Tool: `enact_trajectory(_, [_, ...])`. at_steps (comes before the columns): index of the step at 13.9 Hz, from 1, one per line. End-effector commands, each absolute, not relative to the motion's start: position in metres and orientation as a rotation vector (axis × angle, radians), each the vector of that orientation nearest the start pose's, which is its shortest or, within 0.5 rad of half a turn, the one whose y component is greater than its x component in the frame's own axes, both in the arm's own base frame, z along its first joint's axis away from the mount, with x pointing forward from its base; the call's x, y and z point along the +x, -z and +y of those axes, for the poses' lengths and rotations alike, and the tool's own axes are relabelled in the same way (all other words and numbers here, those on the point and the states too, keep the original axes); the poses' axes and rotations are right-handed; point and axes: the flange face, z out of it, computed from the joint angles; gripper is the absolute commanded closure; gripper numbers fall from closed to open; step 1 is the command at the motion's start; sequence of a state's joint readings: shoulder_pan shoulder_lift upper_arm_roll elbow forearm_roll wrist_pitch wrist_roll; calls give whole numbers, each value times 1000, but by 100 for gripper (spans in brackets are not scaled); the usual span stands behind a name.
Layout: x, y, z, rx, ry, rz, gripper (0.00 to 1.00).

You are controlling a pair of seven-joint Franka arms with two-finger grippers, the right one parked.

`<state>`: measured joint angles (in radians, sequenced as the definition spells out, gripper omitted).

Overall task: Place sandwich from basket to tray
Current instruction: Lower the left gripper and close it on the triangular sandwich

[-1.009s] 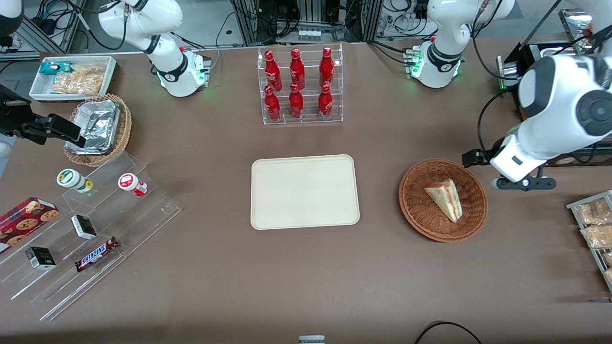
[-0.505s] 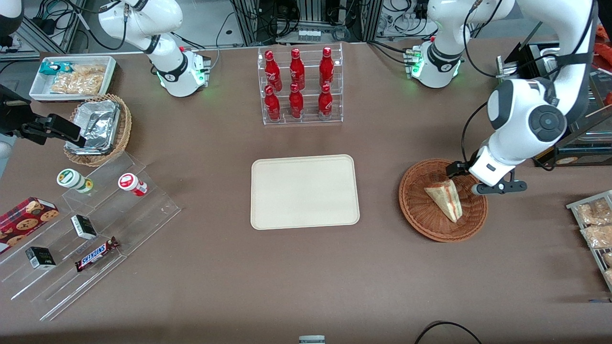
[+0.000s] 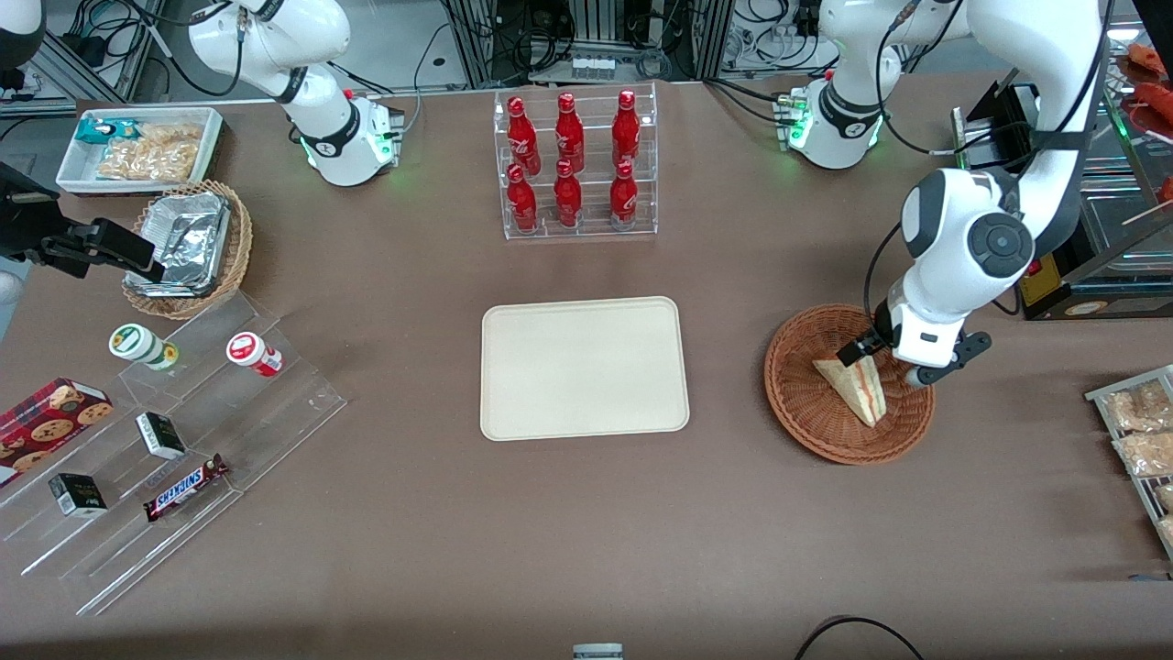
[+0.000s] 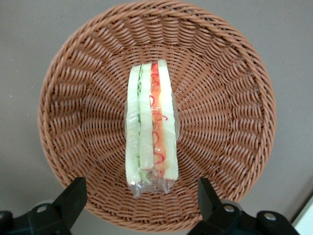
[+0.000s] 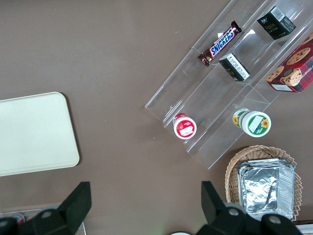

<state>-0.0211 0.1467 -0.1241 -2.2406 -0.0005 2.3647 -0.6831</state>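
Note:
The sandwich [image 3: 855,387], a wrapped wedge of white bread with red and green filling, lies in the round reddish-brown wicker basket [image 3: 806,412] toward the working arm's end of the table. It shows on edge in the left wrist view [image 4: 149,142], in the middle of the basket [image 4: 68,112]. My left gripper [image 3: 887,362] hangs open above the basket's farther part, over the sandwich's broad end. Its black fingers [image 4: 73,201] stand wide apart over the basket rim, touching nothing. The cream tray [image 3: 584,368] lies bare at the table's middle and also shows in the right wrist view [image 5: 34,133].
A clear rack of red bottles [image 3: 574,165] stands farther from the camera than the tray. A tan basket with foil containers [image 3: 189,247], a white snack bin [image 3: 139,148] and a clear stepped shelf of snacks [image 3: 165,440] lie toward the parked arm's end. Bagged snacks [image 3: 1141,440] lie beside the basket.
My left arm has swung in from the table's end and come down over the basket, nearer the sandwich. The sandwich and basket have not moved.

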Motion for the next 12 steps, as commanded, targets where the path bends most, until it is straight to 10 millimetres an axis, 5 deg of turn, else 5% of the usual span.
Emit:
enact_trajectory(1, [536,-285,-79,-3027,-33,-886,0])
enact_trajectory(6, [543,-253,-76,-3041,-8,-903,0])
enact_trajectory(7, [544,-251,-77,-3041,-5,-910,20])
enact_trajectory(8, [545,-252,-77,-3038,-5,-933,66])
enact_trajectory(9, [547,-254,-77,-3032,-4,-950,84])
enact_trajectory(12, [547,-262,-78,-3034,-1,-924,92])
